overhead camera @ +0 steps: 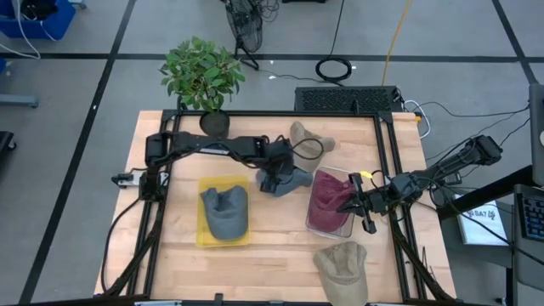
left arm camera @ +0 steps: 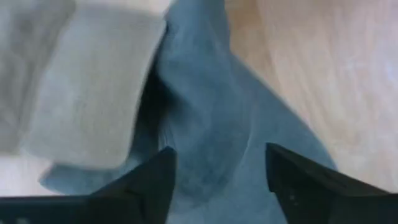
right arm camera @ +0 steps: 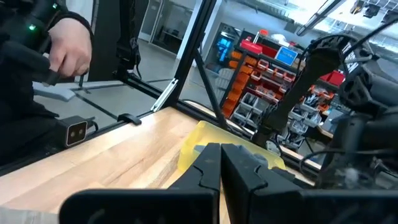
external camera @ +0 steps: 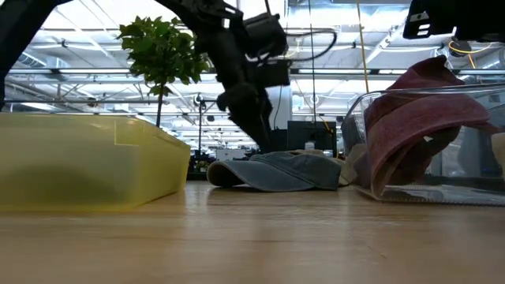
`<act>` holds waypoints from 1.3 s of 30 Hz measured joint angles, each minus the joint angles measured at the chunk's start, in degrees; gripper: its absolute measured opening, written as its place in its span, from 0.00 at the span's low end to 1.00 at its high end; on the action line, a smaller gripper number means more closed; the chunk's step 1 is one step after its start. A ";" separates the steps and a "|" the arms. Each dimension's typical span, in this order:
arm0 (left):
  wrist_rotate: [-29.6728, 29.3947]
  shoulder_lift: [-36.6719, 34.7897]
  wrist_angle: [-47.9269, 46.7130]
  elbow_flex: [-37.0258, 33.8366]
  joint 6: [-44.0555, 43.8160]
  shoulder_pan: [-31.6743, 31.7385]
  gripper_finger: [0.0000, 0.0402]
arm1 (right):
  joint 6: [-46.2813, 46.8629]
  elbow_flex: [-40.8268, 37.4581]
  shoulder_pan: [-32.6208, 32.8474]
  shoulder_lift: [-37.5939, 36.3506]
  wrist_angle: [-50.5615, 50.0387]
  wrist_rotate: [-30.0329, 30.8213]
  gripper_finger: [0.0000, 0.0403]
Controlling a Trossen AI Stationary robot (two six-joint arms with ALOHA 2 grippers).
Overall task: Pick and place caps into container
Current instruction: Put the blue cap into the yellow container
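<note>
A blue-grey cap (overhead camera: 293, 180) lies flat on the table's middle; it also shows in the low view (external camera: 284, 172). My left gripper (overhead camera: 270, 180) is open just above it, its fingers standing either side of a ridge of the crown (left arm camera: 205, 112). A second blue-grey cap (overhead camera: 225, 212) lies in the yellow container (overhead camera: 202, 238). A maroon cap (overhead camera: 327, 197) sits in the clear container (external camera: 473, 170), its fabric rising above the rim (external camera: 418, 110). My right gripper (overhead camera: 355, 204) is shut and empty at that container's right side, as its wrist view shows (right arm camera: 219, 152). My left gripper comes at the blue-grey cap's crown from above, pointing down, with one open finger (left arm camera: 155, 180) on each side of a ridge of fabric (left arm camera: 214, 137). I cannot tell whether the fingers touch the cloth. The cap lies on the table.
One khaki cap (overhead camera: 308, 138) lies at the far side, another (overhead camera: 342, 263) near the front edge. A potted plant (overhead camera: 202, 72) stands at the far left. A black frame (overhead camera: 387, 153) borders the table. A person's hand (right arm camera: 71, 53) shows beyond the table.
</note>
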 joint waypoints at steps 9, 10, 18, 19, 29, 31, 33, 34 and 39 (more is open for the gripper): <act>2.39 0.44 0.94 0.22 1.06 0.57 0.71 | 0.00 0.00 0.00 0.02 0.00 0.00 0.00; 2.41 0.77 1.05 0.22 0.81 0.80 0.69 | 0.02 0.00 0.00 0.03 0.04 0.00 0.00; 2.39 5.46 2.16 0.29 -3.77 1.68 0.62 | 0.32 0.00 0.00 0.02 -0.03 -0.02 0.00; 2.39 5.61 2.14 0.29 -4.08 1.68 0.61 | 0.35 0.00 0.00 0.04 -0.03 -0.02 0.00; 5.07 5.75 0.58 1.60 -11.96 2.71 0.34 | 0.39 0.00 0.00 0.02 -0.03 -0.03 0.00; 5.03 5.75 0.57 1.60 -13.42 2.93 0.20 | 0.41 0.00 0.00 0.02 0.01 -0.02 0.00; 4.99 5.73 0.63 1.66 -15.47 3.15 0.06 | 0.43 0.00 0.00 0.02 0.01 -0.04 0.00; 5.03 5.73 0.58 1.66 -16.21 3.33 0.04 | 0.43 0.00 0.00 0.02 0.01 -0.04 0.00; 4.89 4.31 -0.96 1.64 -16.04 2.88 0.02 | 0.46 0.00 0.00 0.02 0.03 -0.04 0.00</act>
